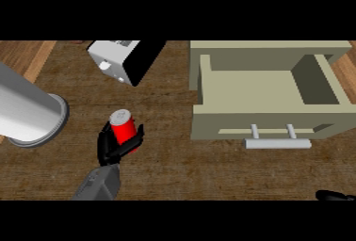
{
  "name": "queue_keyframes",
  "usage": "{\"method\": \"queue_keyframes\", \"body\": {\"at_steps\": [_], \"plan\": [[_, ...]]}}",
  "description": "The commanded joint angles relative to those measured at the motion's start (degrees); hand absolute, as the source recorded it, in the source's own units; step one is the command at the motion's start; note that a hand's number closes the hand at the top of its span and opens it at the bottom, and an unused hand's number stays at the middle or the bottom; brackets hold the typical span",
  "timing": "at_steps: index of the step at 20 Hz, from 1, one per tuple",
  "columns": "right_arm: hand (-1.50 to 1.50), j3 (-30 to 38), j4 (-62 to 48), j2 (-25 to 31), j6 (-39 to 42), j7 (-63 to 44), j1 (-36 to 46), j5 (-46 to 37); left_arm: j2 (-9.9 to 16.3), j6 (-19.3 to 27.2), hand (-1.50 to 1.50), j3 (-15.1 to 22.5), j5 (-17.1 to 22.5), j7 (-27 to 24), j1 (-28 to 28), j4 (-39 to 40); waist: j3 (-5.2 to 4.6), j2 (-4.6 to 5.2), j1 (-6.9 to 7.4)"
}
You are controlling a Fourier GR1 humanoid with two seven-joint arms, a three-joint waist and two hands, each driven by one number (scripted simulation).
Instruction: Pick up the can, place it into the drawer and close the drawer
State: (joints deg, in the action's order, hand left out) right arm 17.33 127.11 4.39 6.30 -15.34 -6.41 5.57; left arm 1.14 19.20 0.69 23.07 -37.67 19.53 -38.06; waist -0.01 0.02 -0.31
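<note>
L hand (115, 143) curled round the can (122, 126), fingers + thumb wrapped on both sides of its lower body; can is red w/ a silver top, roughly upright, top tilted a bit toward the far side. It sits mid-left on the worktop (173, 164), well left of the drawer (268, 96) and not in it. Can't tell if the can's base is touching the wood or lifted, hand hides it. L forearm comes up from the lower edge below the hand. Drawer is pulled open, beige box, inside bare, front panel facing the near side w/ a grey bar handle (277, 142) on two posts. R hand (335, 195) only just visible at lower right corner, dark bit of fingers, can't tell if spread or curled; well apart from drawer handle. Big grey cylinder (28, 110) standing at the left edge, base rim near the can but not touching. White/black box appliance (125, 59) at top, left of drawer, apart from the can.
</note>
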Motion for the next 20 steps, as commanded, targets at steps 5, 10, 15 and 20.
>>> {"method": "queue_keyframes", "body": {"at_steps": [5, 10, 15, 20], "plan": [[-1.50, -2.5, 2.4, -1.4, -0.1, 0.1, -0.6, -1.5, 6.9, -16.5, 1.50, 1.7, -2.1, 3.1, 9.6, 8.6, -0.11, 0.40, -1.35], [-1.50, 3.0, -5.7, 3.6, -0.5, -0.5, 6.3, 0.9, 2.9, -16.3, 1.50, 0.5, -2.4, 1.5, 13.5, 9.5, -0.02, 0.18, -0.11], [-1.50, 0.2, -0.3, -0.2, -0.7, 1.0, 1.2, -1.5, 4.0, -13.5, 1.50, 1.7, -4.3, 11.1, 19.0, 4.9, 0.02, 0.01, -0.14], [-1.50, 1.8, 1.5, 1.8, -2.1, -3.9, 3.6, -0.6, 3.9, -12.1, 1.50, 5.3, -6.2, 19.7, 19.0, -6.8, 0.04, -0.24, 0.54]]}}
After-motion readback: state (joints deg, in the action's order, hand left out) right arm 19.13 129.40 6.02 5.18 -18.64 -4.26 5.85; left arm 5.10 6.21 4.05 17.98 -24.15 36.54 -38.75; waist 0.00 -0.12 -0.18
